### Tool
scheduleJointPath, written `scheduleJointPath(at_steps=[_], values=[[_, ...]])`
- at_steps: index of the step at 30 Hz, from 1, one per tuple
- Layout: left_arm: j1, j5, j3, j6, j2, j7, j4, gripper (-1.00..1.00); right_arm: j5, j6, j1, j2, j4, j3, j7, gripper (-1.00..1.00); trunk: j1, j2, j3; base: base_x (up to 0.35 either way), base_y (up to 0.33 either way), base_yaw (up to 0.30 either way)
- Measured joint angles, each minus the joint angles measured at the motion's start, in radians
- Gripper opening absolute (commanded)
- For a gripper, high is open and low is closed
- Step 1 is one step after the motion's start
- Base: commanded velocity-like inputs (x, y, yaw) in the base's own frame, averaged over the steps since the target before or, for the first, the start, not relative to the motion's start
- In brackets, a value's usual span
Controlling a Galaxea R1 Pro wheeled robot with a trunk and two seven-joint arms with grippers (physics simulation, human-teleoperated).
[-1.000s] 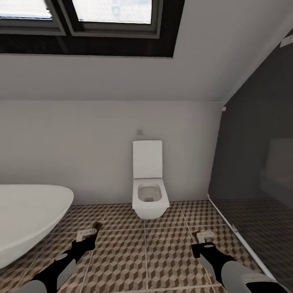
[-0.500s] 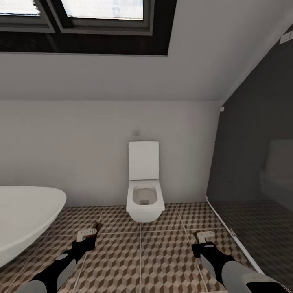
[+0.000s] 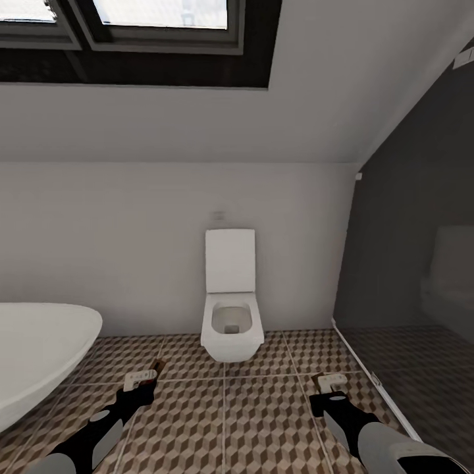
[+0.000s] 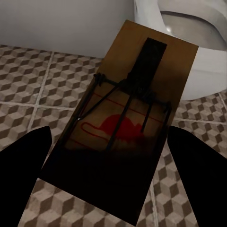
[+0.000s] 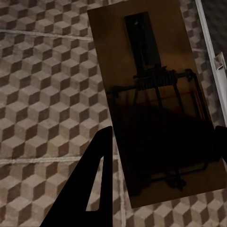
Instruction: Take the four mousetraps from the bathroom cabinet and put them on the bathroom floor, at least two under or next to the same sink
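You are carrying one mousetrap in each arm: the left gripper (image 3: 141,380) is clamped on a mousetrap (image 4: 125,118) with a red mouse print on its board, and the right gripper (image 3: 329,385) is clamped on a second mousetrap (image 5: 156,99). Both hang over the bathroom floor (image 3: 257,421), with the toilet (image 3: 230,309) straight ahead at the far wall and the bathtub (image 3: 39,349) at the near left. The sink vanity is not ahead of you, so I judge the job now is to turn the base toward it before lowering anything. Keep both arms low and steady as you turn, mind the glass partition (image 3: 408,263) on the right, and release only once each board lies flat on the tiles.
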Motion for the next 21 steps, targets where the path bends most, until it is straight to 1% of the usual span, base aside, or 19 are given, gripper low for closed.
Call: scheduleJointPath(at_steps=[8,11,15,21], values=[[0.0,0.0,0.001,0.0,0.0,0.001,0.001,-1.0,0.0,-0.005,0.0,-0.001,0.0,0.001,0.009,-1.0,0.0,0.0,0.0,0.001,0.0,0.0],[0.0,0.0,0.0,0.001,-0.001,0.002,0.004,-1.0,0.0,-0.004,0.0,0.001,0.0,0.003,0.011,-1.0,0.0,0.0,0.0,0.072,0.0,0.0],[-0.001,0.0,-0.001,0.002,-0.001,0.001,0.007,-1.0,0.001,-0.004,0.0,0.002,0.0,0.006,0.012,-1.0,0.0,0.0,0.0,0.227,0.0,0.0],[-0.001,0.0,0.002,0.002,0.0,0.001,0.009,-1.0,0.001,-0.005,0.0,0.003,0.0,0.008,0.012,-1.0,-0.001,0.0,0.0,0.298,0.0,0.0]])
